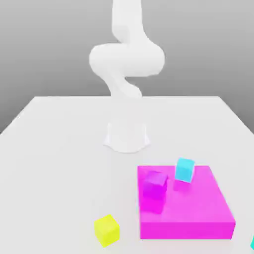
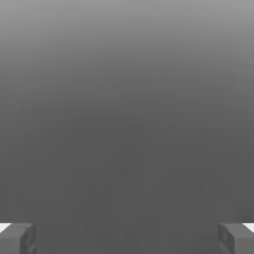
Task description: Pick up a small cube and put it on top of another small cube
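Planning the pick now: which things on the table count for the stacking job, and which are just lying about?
For the job:
- hand, open, holding nothing
- yellow cube on the table
- cyan cube on the platform
- purple cube on the platform

Lying about:
- magenta platform
- white table

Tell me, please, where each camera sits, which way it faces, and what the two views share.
Exterior view: off the arm, facing the white arm across the table, with a magenta slab, purple cube, cyan cube and yellow cube.
Hand view: on the hand, facing plain grey; the open gripper and its fingertips frame it.
Shared: nothing I can match.
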`<state>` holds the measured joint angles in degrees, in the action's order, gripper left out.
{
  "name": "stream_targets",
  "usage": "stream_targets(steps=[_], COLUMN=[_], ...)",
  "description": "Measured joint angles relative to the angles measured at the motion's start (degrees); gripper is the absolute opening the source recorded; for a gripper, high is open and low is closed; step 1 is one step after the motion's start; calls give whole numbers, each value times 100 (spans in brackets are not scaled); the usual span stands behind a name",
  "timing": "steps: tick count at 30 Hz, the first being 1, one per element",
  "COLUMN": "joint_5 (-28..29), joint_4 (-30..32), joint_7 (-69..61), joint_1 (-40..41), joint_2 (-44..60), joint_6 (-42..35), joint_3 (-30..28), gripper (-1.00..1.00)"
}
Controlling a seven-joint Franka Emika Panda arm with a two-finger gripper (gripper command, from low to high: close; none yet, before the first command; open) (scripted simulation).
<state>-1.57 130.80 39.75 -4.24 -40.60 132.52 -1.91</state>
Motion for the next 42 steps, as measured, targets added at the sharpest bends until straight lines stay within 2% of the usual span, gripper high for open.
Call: stream_targets(steps=[9,19,25,33,37,38,42], joint_5=[-722,-1220,-999,3,176,181,178], joint_4=[-356,-738,-941,-1197,-1370,-1399,-1399], joint_7=[-2329,-4662,-5713,-6648,-6751,-6754,-6756], joint_1=[-1252,-2089,-2386,-2857,-2952,-2955,-2954], joint_2=[1919,3983,5147,6580,7395,7534,7533], joint_6=[269,587,858,1258,1802,1907,1895], joint_3=[-437,-236,-1,225,214,214,214], gripper=[0,0,0,0,0,-100,-100])
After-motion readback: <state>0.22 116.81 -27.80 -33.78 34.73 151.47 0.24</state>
